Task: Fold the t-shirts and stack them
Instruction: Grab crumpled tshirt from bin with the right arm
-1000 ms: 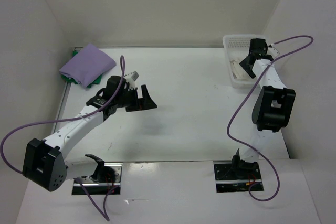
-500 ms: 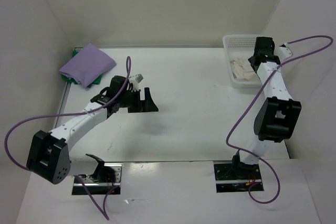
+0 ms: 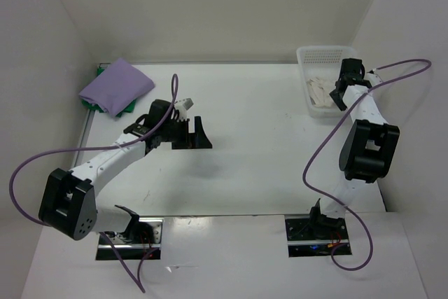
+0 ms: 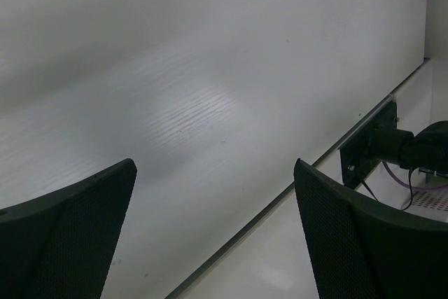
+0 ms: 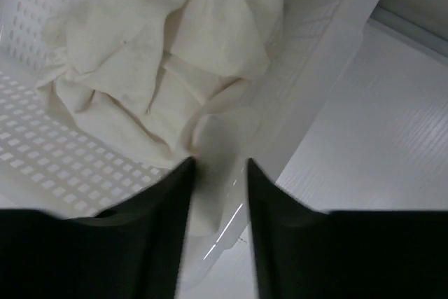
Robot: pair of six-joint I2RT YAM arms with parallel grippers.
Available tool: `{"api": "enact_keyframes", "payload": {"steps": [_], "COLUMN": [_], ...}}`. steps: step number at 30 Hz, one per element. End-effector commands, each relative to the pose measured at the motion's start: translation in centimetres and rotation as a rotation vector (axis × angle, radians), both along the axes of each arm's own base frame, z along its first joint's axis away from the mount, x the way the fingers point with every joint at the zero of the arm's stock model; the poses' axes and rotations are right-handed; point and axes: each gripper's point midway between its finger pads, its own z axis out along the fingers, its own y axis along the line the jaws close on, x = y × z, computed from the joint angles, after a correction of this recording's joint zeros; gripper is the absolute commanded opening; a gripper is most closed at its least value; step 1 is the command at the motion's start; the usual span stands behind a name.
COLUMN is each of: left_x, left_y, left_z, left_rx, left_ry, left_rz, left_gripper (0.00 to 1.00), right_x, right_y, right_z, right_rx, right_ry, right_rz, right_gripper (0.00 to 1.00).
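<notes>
The cream-white t-shirt [image 5: 161, 54] lies crumpled in the white lattice basket [image 5: 42, 166], also seen from above [image 3: 320, 93]. My right gripper [image 5: 219, 166] points down at the basket's near right corner, its jaws a narrow gap apart astride the cloth's edge, beside the basket wall. From above, the right gripper [image 3: 341, 90] hangs over the basket's right side. The folded lavender t-shirt [image 3: 115, 83] rests on the green t-shirt [image 3: 93, 105] at the far left. My left gripper [image 3: 199, 135] hovers wide open over bare table, holding nothing [image 4: 215, 166].
The basket [image 3: 315, 52] stands at the table's far right corner against the wall. Purple cables loop from both arms. In the left wrist view the table's near edge [image 4: 280, 194] and the right arm's black base mount [image 4: 371, 145] show.
My right gripper moved toward the basket's right side, dropped lower, and its jaws narrowed after opening wide. The left arm drifted slightly right, still open.
</notes>
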Motion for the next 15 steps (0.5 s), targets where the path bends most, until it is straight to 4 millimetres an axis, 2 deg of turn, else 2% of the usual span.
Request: {"api": "enact_keyframes", "payload": {"steps": [1, 3, 4, 5, 6, 8, 10, 13, 14, 15], "left_x": [0.8, 0.8, 1.1, 1.1, 1.1, 1.1, 1.4, 2.0, 2.4, 2.8], "left_y": [-0.8, -0.8, -0.7, -0.7, -0.7, -0.7, -0.6, -0.3, -0.2, -0.4], "left_z": [1.7, 1.7, 1.7, 1.7, 1.7, 1.7, 2.0, 2.4, 2.9, 3.5], "left_rx": [-0.032, -0.032, -0.029, -0.029, -0.029, -0.029, -0.019, 0.008, 0.009, 0.007], "left_ry": [-0.051, -0.05, -0.061, -0.061, -0.061, -0.061, -0.067, -0.071, -0.086, -0.09], "left_rz": [-0.026, -0.026, -0.019, -0.019, -0.019, -0.019, -0.007, 0.021, 0.029, 0.029], "left_gripper": [1.0, 1.0, 1.0, 1.0, 1.0, 1.0, 1.0, 1.0, 1.0, 1.0], "right_x": [1.1, 1.1, 1.6, 1.4, 1.6, 1.9, 1.7, 2.4, 2.9, 2.8], "right_y": [0.6, 0.6, 0.7, 0.7, 0.9, 1.1, 1.4, 4.1, 5.9, 7.3], "right_z": [0.8, 0.8, 1.7, 1.9, 3.8, 5.6, 8.4, 14.9, 18.4, 20.8], "right_rx": [0.013, 0.013, 0.01, 0.007, 0.006, 0.0, -0.006, -0.01, -0.013, -0.015], "right_ry": [-0.043, -0.043, -0.081, -0.092, -0.147, -0.212, -0.274, -0.411, -0.489, -0.539], "right_rz": [0.055, 0.055, 0.062, 0.062, 0.063, 0.075, 0.088, 0.189, 0.239, 0.293], "right_gripper": [0.34, 0.22, 0.12, 0.08, 0.05, 0.0, 0.0, 0.0, 0.0, 0.0]}}
